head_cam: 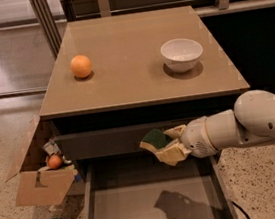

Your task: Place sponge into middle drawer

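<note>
The sponge (156,138), pale yellow foam with a dark green scrub layer on top, is held in my gripper (171,145), which is shut on it. My white arm reaches in from the right. The sponge hangs in the air above the back of the open middle drawer (141,213), a wide dark grey drawer with a smooth plain floor. The arm's shadow falls on the drawer floor. The gripper is in front of the cabinet's closed upper drawer front.
An orange (81,66) and a white bowl (181,53) sit on the tan cabinet top (134,81). A cardboard box (44,184) with a small orange fruit in it stands on the floor at the left. Cables lie at the lower left.
</note>
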### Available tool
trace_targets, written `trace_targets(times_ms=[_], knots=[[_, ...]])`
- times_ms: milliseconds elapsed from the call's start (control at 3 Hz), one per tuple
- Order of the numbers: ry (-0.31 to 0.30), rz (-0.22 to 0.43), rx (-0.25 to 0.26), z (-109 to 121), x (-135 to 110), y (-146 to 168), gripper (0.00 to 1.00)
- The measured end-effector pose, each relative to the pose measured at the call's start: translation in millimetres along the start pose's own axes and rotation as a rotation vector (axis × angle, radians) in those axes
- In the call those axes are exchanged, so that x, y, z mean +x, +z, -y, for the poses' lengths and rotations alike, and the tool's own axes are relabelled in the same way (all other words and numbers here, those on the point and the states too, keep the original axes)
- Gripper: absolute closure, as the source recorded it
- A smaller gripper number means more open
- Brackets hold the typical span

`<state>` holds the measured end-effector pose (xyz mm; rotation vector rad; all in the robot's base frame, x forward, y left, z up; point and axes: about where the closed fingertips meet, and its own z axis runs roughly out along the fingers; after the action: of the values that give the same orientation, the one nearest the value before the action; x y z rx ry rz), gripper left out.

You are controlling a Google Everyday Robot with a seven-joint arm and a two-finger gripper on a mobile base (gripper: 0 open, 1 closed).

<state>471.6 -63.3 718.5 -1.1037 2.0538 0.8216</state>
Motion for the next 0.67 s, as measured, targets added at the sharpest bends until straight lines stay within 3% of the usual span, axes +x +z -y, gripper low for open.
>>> trace_targets(times_ms=[333, 667], knots=[[0.002, 0.000, -0.001, 0.3, 1.3, 1.2, 1.00], [-0.106, -0.070, -0.006, -7.9, 0.0, 7.0, 1.00]])
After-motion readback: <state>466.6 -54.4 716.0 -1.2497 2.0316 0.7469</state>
